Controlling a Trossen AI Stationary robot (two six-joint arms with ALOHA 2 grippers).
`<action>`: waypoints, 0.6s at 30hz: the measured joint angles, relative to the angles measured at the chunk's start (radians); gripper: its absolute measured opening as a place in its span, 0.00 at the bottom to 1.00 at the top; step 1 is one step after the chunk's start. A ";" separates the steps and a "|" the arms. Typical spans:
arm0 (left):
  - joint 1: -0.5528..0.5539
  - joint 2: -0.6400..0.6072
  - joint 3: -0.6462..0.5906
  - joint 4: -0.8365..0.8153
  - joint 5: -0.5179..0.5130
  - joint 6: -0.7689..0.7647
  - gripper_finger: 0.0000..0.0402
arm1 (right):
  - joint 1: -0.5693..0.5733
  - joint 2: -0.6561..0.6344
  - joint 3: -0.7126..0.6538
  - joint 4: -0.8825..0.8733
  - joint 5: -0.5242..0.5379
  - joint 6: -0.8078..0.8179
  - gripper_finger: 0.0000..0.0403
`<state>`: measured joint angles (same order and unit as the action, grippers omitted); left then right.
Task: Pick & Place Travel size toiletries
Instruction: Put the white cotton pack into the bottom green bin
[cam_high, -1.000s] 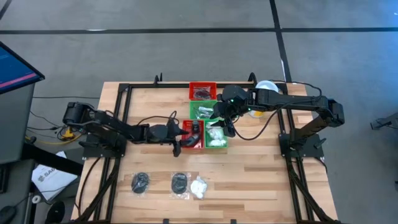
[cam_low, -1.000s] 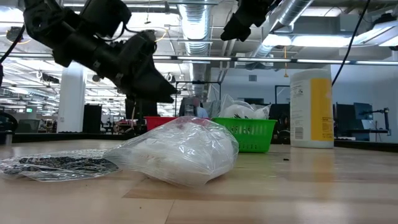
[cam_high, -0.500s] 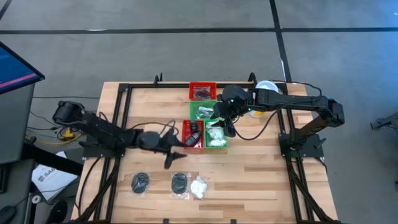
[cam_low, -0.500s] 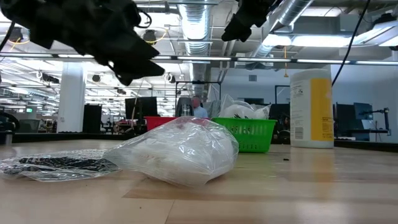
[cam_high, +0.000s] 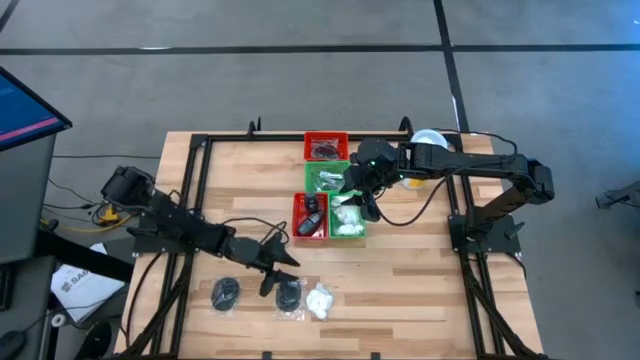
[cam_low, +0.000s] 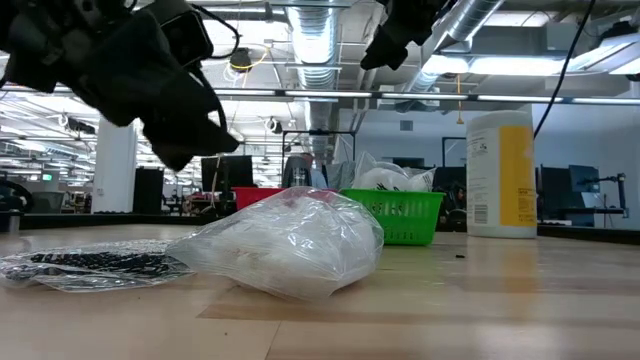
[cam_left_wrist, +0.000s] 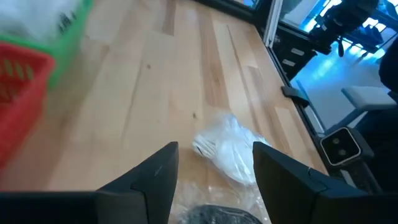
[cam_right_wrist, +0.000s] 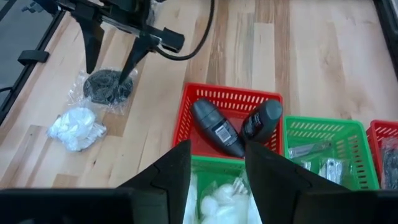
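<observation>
High view: left hand (cam_high: 281, 271) above near-edge packets (cam_high: 289, 296)

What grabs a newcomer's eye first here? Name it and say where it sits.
The block of red and green trays in the middle of the table, with the right gripper hanging open over it. Next, the left gripper, open above the packets near the front edge, one a white puffy packet that fills the low view.

bare wood at high view's lower right, trays (cam_high: 327, 190) clustered upper centre, canister (cam_high: 428, 143) upper right, packets (cam_high: 290, 296) along bottom
</observation>
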<state>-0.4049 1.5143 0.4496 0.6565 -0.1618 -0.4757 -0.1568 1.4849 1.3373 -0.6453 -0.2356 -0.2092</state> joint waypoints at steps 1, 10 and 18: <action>-0.008 0.018 0.000 0.017 -0.001 -0.011 0.48 | 0.002 0.000 0.000 -0.008 0.000 0.000 0.35; -0.066 0.185 0.110 0.043 -0.002 -0.083 0.48 | 0.024 0.000 0.000 -0.093 -0.001 0.000 0.34; -0.083 0.290 0.162 0.042 0.004 -0.146 0.46 | 0.045 0.000 0.000 -0.135 -0.003 0.023 0.34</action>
<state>-0.4875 1.8047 0.6112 0.6983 -0.1581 -0.6214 -0.1116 1.4849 1.3369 -0.7806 -0.2386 -0.1857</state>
